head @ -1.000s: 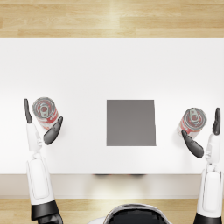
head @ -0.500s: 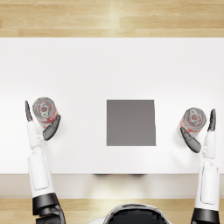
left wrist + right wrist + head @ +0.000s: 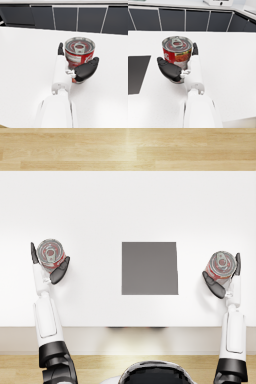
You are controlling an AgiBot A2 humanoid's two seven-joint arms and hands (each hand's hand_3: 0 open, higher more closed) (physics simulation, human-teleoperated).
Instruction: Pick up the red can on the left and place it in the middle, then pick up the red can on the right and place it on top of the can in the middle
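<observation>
— Cans first: where?
— Left can [image 3: 51,253] upright on the white table [image 3: 125,208], far out on the left side. Right can [image 3: 221,264] upright too, far out on the right, about level with the other. Both red-labelled, silver pull-tab lids facing up.
— And the middle?
— Dark grey square mat [image 3: 149,268] lying flat there, between the two cans and well apart from each. Nothing resting on it.
— Left hand [image 3: 45,272]?
— Open around the left can: thumb off the near-right side of the label, fingers [image 3: 60,49] straight up along the left side. Not grasping it yet, by the look of the wrist view. Can not lifted off the table.
— Right hand [image 3: 226,282]?
— Same picture mirrored. Thumb off the near-left side of the right can, fingers running up the right side, palm close behind. Not grasping that can yet. Can's base mostly hidden here.
— Anything else around?
— Dark cabinet fronts [image 3: 65,17] beyond the far edge of the table, and wooden floor past the table in the head view.
</observation>
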